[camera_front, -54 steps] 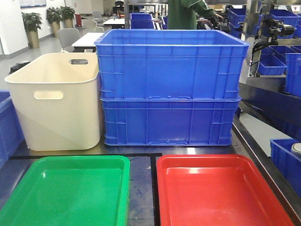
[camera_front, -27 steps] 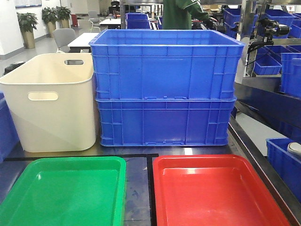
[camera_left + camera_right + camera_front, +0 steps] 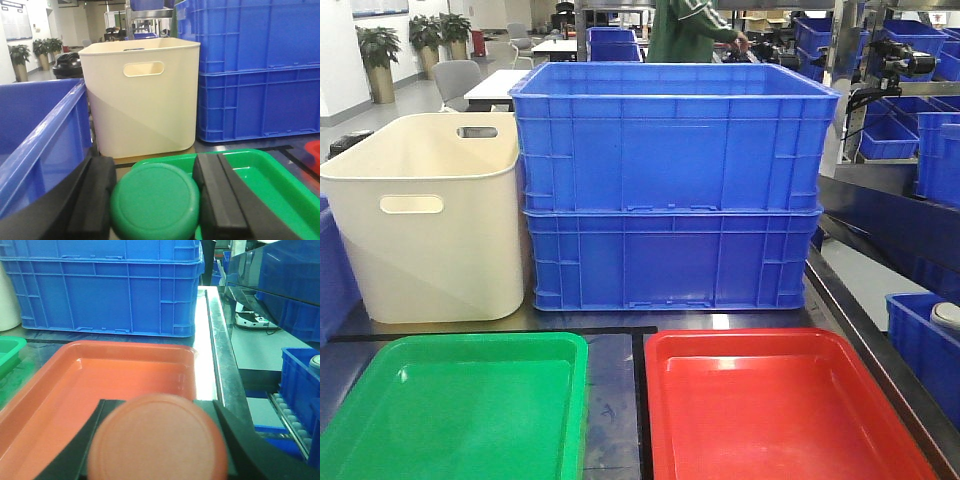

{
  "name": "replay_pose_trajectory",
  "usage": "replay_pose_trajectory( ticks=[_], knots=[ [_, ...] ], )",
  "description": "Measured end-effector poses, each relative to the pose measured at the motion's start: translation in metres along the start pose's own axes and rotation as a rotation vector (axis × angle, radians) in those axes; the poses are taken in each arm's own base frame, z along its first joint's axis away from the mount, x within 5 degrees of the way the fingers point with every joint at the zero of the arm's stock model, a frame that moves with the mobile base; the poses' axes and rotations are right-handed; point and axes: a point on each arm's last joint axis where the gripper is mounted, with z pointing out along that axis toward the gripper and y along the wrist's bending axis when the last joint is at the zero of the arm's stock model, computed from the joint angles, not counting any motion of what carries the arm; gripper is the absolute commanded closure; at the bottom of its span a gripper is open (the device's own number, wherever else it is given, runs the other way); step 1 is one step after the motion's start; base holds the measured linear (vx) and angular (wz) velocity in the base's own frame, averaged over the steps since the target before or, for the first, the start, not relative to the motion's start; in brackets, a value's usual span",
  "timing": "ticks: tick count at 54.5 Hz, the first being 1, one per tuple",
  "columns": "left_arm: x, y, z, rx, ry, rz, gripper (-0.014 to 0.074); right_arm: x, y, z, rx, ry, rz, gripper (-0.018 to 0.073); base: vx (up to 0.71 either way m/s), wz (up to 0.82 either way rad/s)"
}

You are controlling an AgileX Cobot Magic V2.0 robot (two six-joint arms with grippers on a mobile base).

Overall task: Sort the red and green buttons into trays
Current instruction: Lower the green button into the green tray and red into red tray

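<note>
Green button (image 3: pixel 155 200) is gripped between the left fingers (image 3: pixel 220 197), closed on it; the black pads are pressed against both sides of the round green cap. Its base is hidden. The button is held over the near end of the green tray (image 3: pixel 260 185); whether it touches the tray cannot be told.

Red button (image 3: pixel 157 440) is held by the right fingers (image 3: pixel 242 460), closed around it, with dark pads seen on either side of the blurred red cap. The base is hidden. The button is placed above the near edge of the red tray (image 3: pixel 75 385).

In the front view, both trays are laid flat along the near edge of the counter (image 3: pixel 615 400), green toward the left corner, red toward the right, side by side with a dark strip between. No button is seen inside either tray in that view.

Toward the far edge, a cream bin (image 3: pixel 430 220) with handle slots is set at the left, just beside two stacked blue crates (image 3: pixel 670 190). Another blue crate (image 3: pixel 35 130) is seen at the left edge in the left wrist view.
</note>
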Motion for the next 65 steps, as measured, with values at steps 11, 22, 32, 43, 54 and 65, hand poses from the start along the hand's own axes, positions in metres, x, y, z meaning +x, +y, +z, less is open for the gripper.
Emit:
replay_pose_trajectory(
  ticks=[11, 22, 32, 43, 54, 65],
  knots=[
    [-0.001, -0.001, 0.001, 0.014, -0.01, -0.018, 0.0594, 0.0, 0.001, 0.007, -0.009, 0.006, -0.003, 0.0559, 0.0, 0.0],
    [0.006, -0.009, 0.028, 0.089, 0.038, -0.063, 0.0594, -0.008, 0.015, 0.048, -0.115, -0.087, -0.063, 0.0559, 0.0, 0.0],
    [0.024, -0.023, 0.084, 0.203, 0.149, -0.09, 0.0594, -0.004, 0.029, 0.108, -0.22, -0.073, -0.098, 0.0559, 0.0, 0.0],
    [0.051, -0.035, 0.151, 0.309, 0.232, -0.041, 0.0592, 0.008, 0.039, 0.167, -0.275, -0.016, -0.089, 0.0559, 0.0, 0.0],
    [0.084, -0.047, 0.185, 0.414, 0.239, -0.078, 0.0549, 0.041, 0.044, 0.203, -0.309, 0.067, -0.106, 0.0512, 0.0, 0.0],
    [0.102, -0.05, 0.193, 0.449, 0.262, -0.053, 0.043, 0.065, 0.045, 0.216, -0.324, 0.129, -0.127, 0.0341, 0.0, 0.0]
  ],
)
